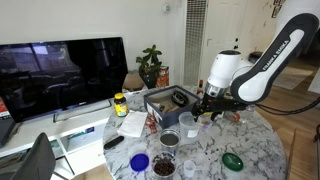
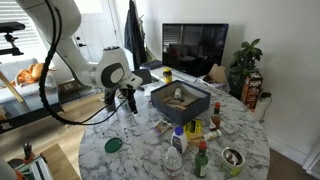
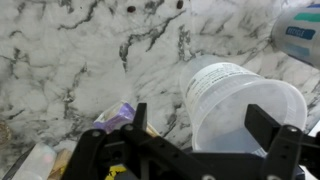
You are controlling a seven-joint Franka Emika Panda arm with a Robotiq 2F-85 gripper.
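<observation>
The gripper [image 3: 200,118] hangs low over the marble table [image 3: 60,60] with its jaws spread wide and nothing clamped between them. Seen from the wrist view, a white plastic tub [image 3: 235,95] sits partly in the gap. The jaw on the right of that view crosses in front of the tub's rim, and the other jaw stands clear of its wall. Whether any pad touches the tub cannot be told. Just beside the tub, under the clear jaw, lies a purple and yellow packet [image 3: 120,113]. A blue and white container [image 3: 300,28] shows blurred at the far upper corner of that view. In an exterior view the tub's spot is well in from the table edge, and a dark box [image 2: 180,98] fills the middle of the table just beyond the gripper. A green lid [image 2: 113,145] lies near the front edge, well apart from the gripper. A cluster of bottles [image 2: 188,148] crowds the opposite part of the front edge. In an exterior view a paper bag [image 1: 170,138] and a yellow-capped jar [image 1: 120,103] stand past the box, toward the television [image 1: 60,70].
</observation>
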